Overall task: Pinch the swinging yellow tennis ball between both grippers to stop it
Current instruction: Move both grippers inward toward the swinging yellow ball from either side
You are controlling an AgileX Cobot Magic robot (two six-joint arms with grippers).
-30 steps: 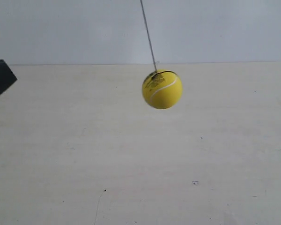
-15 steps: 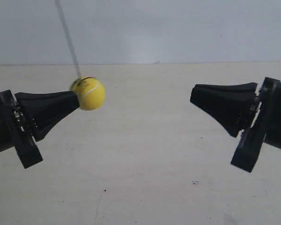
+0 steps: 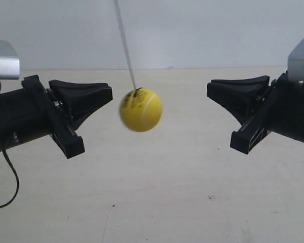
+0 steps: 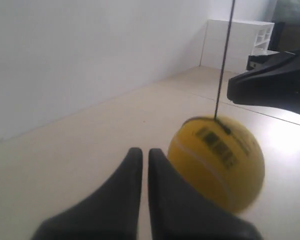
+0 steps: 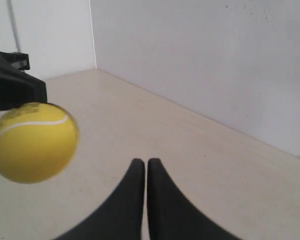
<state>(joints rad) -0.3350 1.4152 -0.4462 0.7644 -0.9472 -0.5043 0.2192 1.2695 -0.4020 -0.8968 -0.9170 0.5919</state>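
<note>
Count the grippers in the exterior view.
2: the gripper at the exterior view's left and the gripper at the exterior view's right, with the yellow tennis ball between them.

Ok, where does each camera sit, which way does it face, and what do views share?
Exterior view: off the arms, facing the wall across the table; left gripper and right gripper point at each other.
Left wrist view: behind the left gripper's shut fingers, facing the right gripper.
Right wrist view: behind the right gripper's shut fingers, facing the left gripper.
All three share the yellow tennis ball.
</note>
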